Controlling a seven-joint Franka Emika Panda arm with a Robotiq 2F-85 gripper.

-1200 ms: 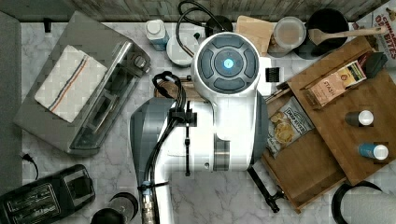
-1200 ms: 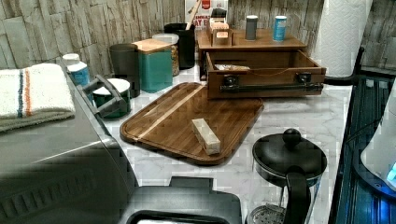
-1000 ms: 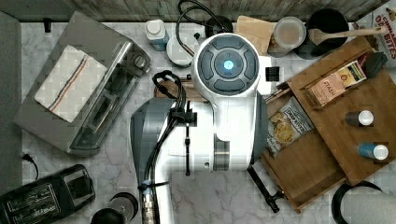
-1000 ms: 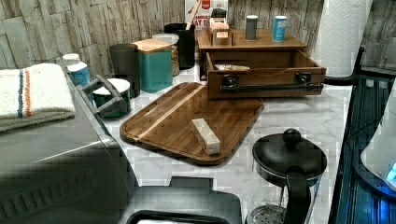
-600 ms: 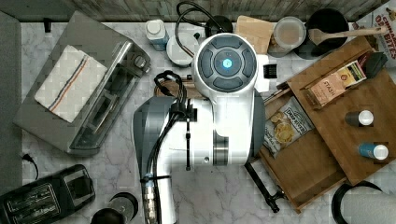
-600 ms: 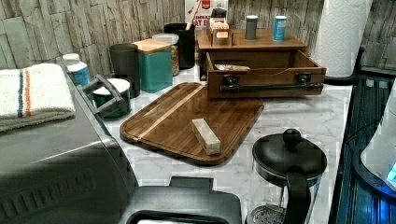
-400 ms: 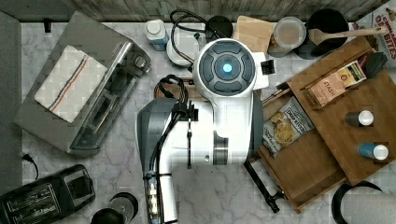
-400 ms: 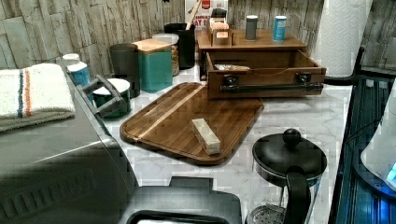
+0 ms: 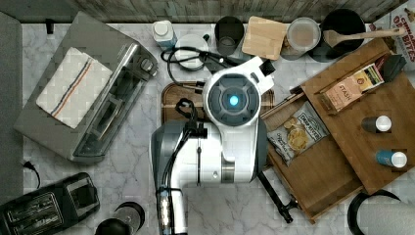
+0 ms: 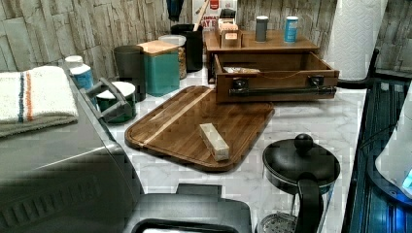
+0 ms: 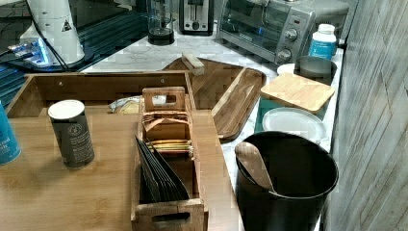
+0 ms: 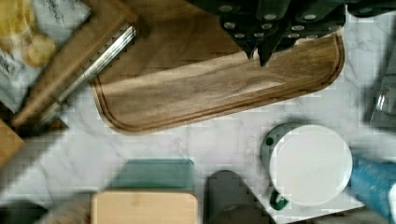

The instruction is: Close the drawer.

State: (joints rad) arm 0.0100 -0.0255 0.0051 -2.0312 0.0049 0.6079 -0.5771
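Observation:
The drawer (image 9: 320, 174) stands pulled out from under the wooden top board, with a chip bag (image 9: 296, 134) inside. Its black bar handle (image 9: 275, 196) faces the arm (image 9: 230, 127) in the top view. From the left view the drawer (image 10: 272, 80) shows its handle (image 10: 284, 91) across the front. In the wrist view my gripper (image 12: 258, 55) hangs shut with nothing in it, above the dark tray (image 12: 210, 88). The drawer's corner (image 12: 70, 53) and metal side rail lie off to one side of it.
The dark tray (image 10: 194, 126) carries a small pale block (image 10: 214, 141). A black press pot (image 10: 301, 170) stands near the left view's front. Canisters (image 10: 163, 65) line the back wall. A toaster oven (image 9: 83, 93) sits at the top view's left, a paper roll (image 10: 357, 34) at the left view's right.
The arm's wrist has moved straight down. The drawer, the tray and the block have not moved.

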